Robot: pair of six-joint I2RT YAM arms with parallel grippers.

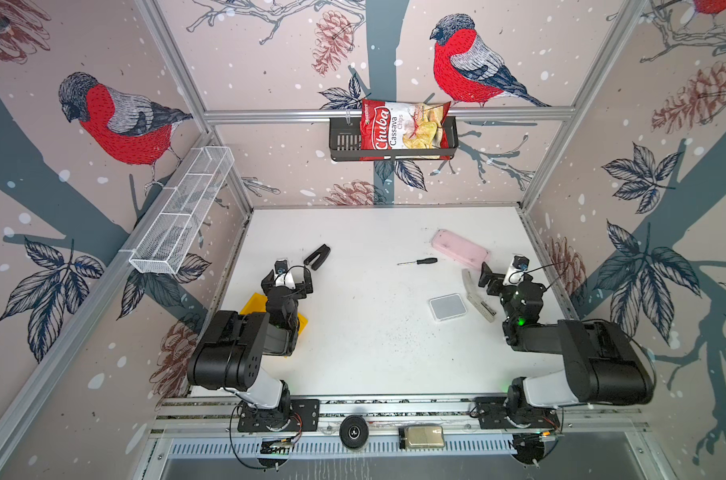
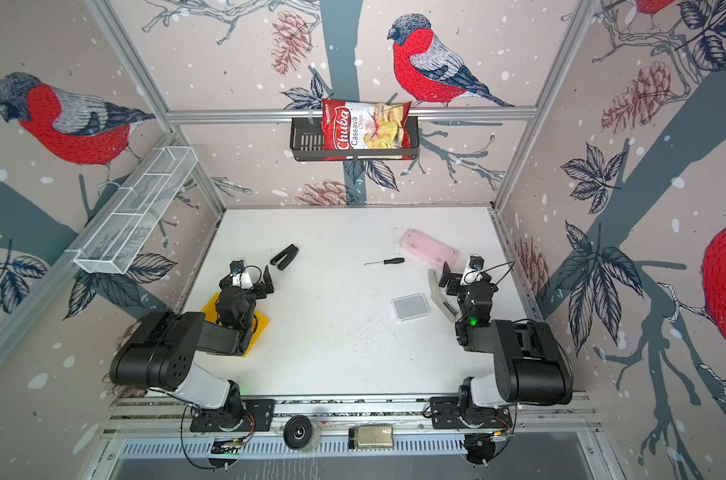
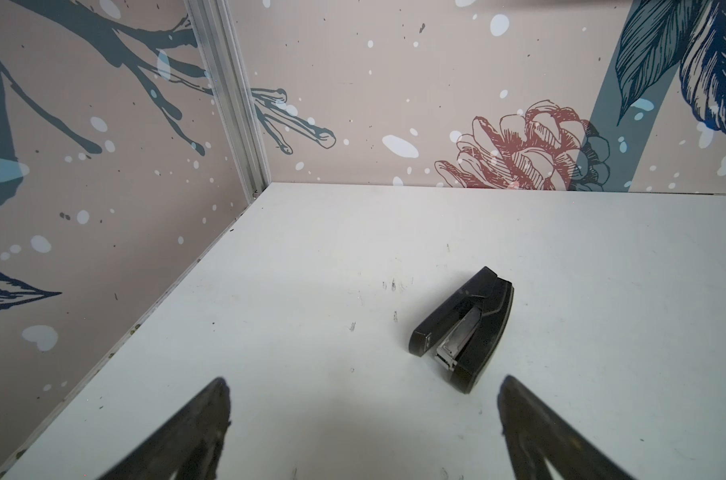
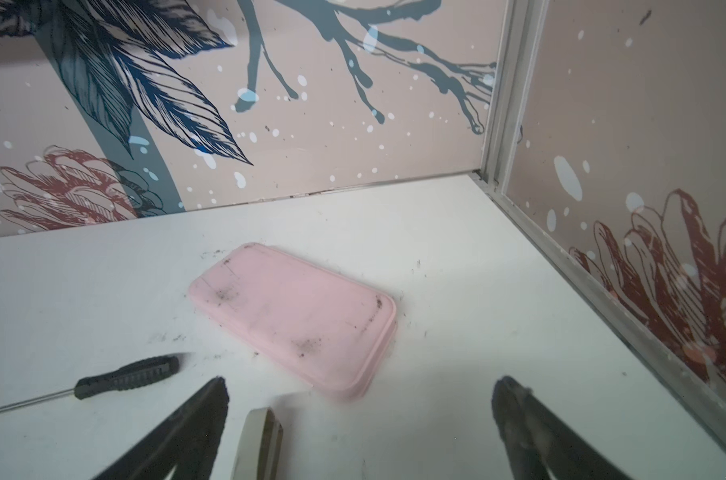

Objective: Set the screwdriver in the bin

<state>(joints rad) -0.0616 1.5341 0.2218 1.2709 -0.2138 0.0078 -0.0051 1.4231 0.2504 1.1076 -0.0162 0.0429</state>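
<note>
A: Where is the screwdriver [image 1: 418, 262]?

B: Flat on the tabletop [image 1: 365, 353], between 1 and 2 o'clock of its middle in both top views. The handle points to 3 o'clock and the shaft tip to 9.

A: And the bin [image 1: 252, 306]?

B: At 9 o'clock of the middle, well apart from the screwdriver. The left arm hangs over it, so only yellow edges show. I can't tell what is inside.

A: Left pincer [image 3: 363, 386]?

B: Spread wide, pinching nothing, over bare tabletop at the bin's 12 o'clock. A black stapler [image 3: 465, 328] lies at 2 o'clock of it, apart from the fingers.

A: Right pincer [image 4: 361, 384]?

B: Spread wide too, and empty. It sits between 3 and 4 o'clock of the screwdriver, near but clear of it.

A: What else is near the screwdriver?

B: A pink case [image 4: 295, 316] at 2 o'clock of the handle end, near but with a gap. A beige stapler [image 1: 475, 297] lies by the right pincer, and its end shows between the fingers in the wrist view. A grey-topped box [image 1: 447, 306] sits at 5 o'clock of the screwdriver.
</note>
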